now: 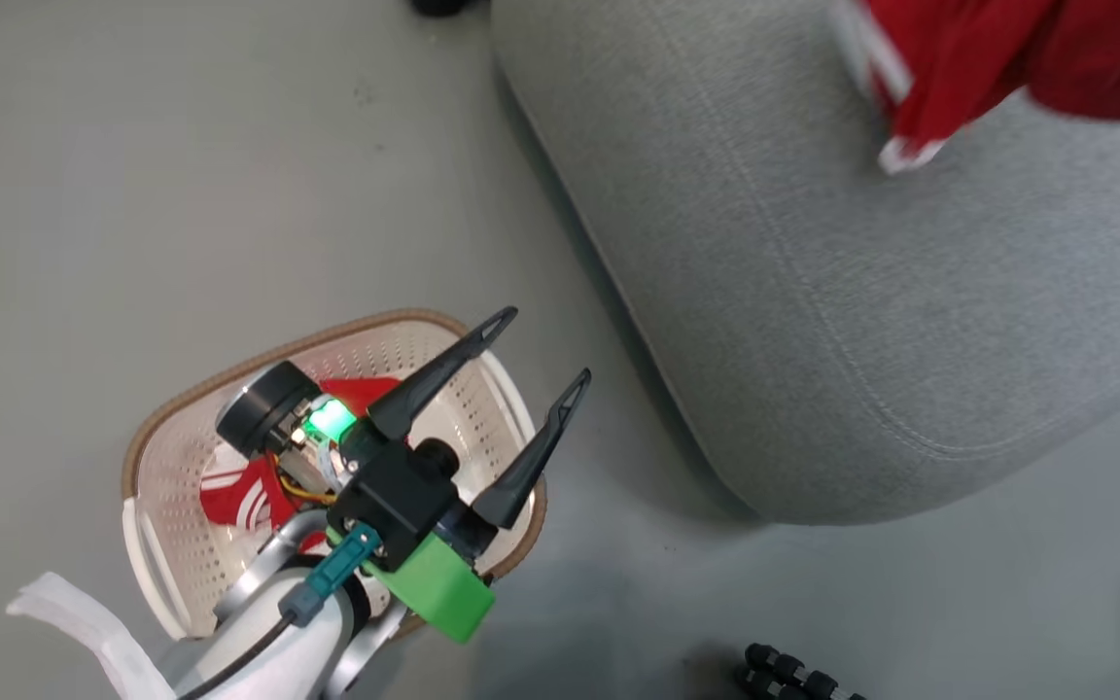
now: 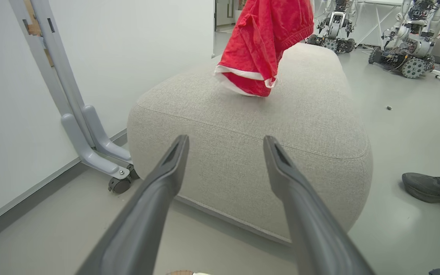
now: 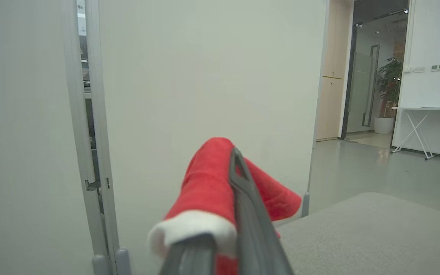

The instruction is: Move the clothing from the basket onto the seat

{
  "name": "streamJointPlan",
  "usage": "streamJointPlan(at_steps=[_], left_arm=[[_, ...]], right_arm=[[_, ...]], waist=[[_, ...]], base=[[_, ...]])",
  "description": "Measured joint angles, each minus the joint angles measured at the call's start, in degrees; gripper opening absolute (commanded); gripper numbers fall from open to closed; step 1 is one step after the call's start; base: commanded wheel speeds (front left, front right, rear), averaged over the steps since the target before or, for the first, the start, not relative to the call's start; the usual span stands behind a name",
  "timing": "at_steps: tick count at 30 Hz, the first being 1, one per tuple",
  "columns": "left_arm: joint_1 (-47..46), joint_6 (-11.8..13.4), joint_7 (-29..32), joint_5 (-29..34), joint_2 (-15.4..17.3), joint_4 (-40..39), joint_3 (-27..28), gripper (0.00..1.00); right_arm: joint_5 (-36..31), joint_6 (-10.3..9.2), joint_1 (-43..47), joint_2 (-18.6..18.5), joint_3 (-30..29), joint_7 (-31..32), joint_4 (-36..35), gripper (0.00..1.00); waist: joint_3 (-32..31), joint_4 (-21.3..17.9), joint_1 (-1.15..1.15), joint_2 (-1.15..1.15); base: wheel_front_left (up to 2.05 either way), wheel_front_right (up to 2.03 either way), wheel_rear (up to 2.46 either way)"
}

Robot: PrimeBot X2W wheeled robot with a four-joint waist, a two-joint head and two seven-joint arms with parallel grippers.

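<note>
red shorts [image 2: 260, 49] hang pinched in the right tool [image 3: 225, 214] above the seat [image 2: 243, 126], likely held high to drop onto it; the left tool [image 1: 547, 342], fingers spread, hovers over the basket [image 1: 171, 408] where the top [image 1: 239, 496] lies.

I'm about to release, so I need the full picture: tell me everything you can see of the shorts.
The shorts are soft red fabric with white hem trim. They hang crumpled from the right end effector, which is shut on the cloth, over the grey seat. The lowest hem is at or just above the seat top; whether it touches is unclear. The head view shows them blurred.
</note>
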Motion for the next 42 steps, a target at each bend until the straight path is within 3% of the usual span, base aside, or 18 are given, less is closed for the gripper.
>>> streamJointPlan(at_steps=[6, 15, 16, 17, 18, 19, 20, 25, 32, 42], left_arm=[[-2.70, -0.01, -0.25, 0.62, 1.07, -0.59, 0.58, 1.00], [-4.49, -0.03, -1.09, 0.80, 1.34, 0.07, 0.08, 1.00], [-4.53, -0.02, -1.25, 0.76, 1.31, 0.24, 0.05, 1.00], [-4.58, -0.01, -1.33, 0.75, 1.29, 0.45, 0.05, 1.00], [-4.59, 0.01, -1.49, 0.71, 1.26, 0.67, 0.07, 1.00], [-4.59, 0.07, -1.53, 0.62, 1.25, 0.82, 0.07, 1.00], [-4.59, 0.13, -1.57, 0.45, 1.23, 1.01, 0.07, 1.00], [-4.38, 0.97, -2.54, 0.09, 0.98, 1.56, 0.08, 1.00], [-3.24, 2.33, -4.05, -0.69, 0.78, 2.43, 0.64, 1.00], [-0.34, 5.89, -8.15, -2.83, -1.40, 6.02, 2.49, 1.00]], right_arm=[[-1.34, 0.00, -4.28, -2.60, -1.71, 2.18, 3.07, 0.00], [-1.83, 0.00, 2.74, 0.99, -1.31, -1.31, 15.99, 0.00], [-1.78, 0.00, 3.69, 1.58, -1.22, -1.82, 17.20, 0.09], [-1.72, 0.00, 4.66, 2.30, -1.02, -2.32, 18.40, 0.33], [-1.58, 0.01, 5.64, 2.93, -0.88, -2.74, 19.47, 0.67], [-1.38, 0.01, 6.41, 3.45, -0.87, -3.11, 20.11, 0.94], [-1.14, 0.01, 7.43, 3.98, -0.68, -3.32, 20.64, 1.00], [-0.45, 0.01, 12.77, 6.92, -1.19, -3.83, 19.07, 1.00], [-2.27, 0.00, 23.98, 11.66, -3.00, -3.97, 5.79, 1.00], [-7.91, 0.00, 38.95, 15.56, 0.92, -3.97, -13.03, 1.00]], waist=[[4.76, 2.95, 0.00, 0.00], [9.95, 6.57, 0.00, 0.00], [10.22, 6.87, 0.00, 0.00], [10.38, 7.09, 0.00, 0.00], [10.39, 7.16, 0.00, 0.00], [10.30, 7.16, 0.00, 0.00], [10.13, 7.12, 0.00, 0.00], [8.51, 6.40, 0.00, 0.00], [5.06, 5.45, -0.01, 0.00], [-1.00, 6.85, -0.01, 0.00]], base=[[0.00, 0.00, 0.00], [0.00, 0.00, 0.00], [0.00, 0.00, 0.00], [0.00, 0.00, 0.00], [0.00, 0.00, 0.00], [0.00, 0.00, 0.00], [0.00, 0.00, 0.00], [0.00, 0.00, 0.00], [0.00, 0.00, 0.00], [0.00, 0.00, 0.00]])
